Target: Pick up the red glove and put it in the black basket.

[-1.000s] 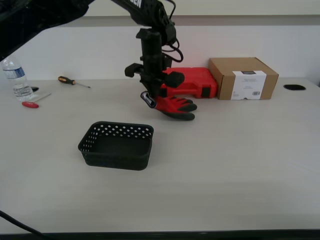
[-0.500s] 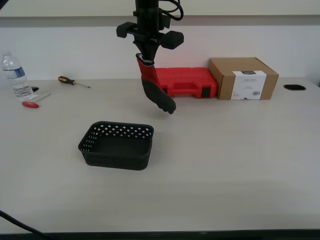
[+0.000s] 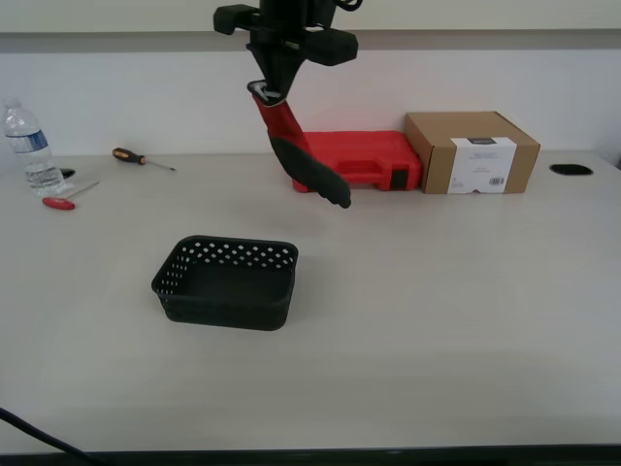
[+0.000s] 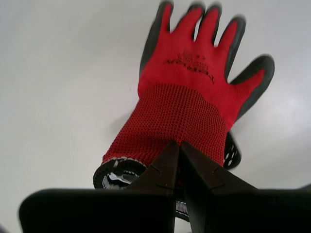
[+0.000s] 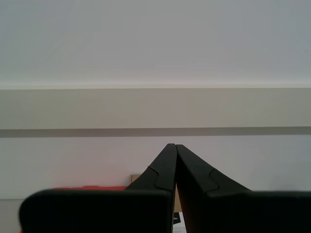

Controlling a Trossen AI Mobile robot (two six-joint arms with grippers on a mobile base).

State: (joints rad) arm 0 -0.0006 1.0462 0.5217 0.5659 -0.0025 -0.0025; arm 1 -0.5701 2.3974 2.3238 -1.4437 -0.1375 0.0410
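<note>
Above tabletop (image 3: pixel 466 320), first claw (image 3: pixel 270 89) pinches red glove (image 3: pixel 296 155) by cuff. Glove hangs clear, long axis slanting down toward exterior view's right. Black basket (image 3: pixel 229 282) sits below, offset toward exterior view's left and nearer camera. Second claw (image 5: pixel 175 148) pressed together, apparently empty, faces wall, probably farther off.

a pale grey table (image 3: pixel 466 320) runs up to a white wall (image 3: pixel 116 92) with a grey band.
</note>
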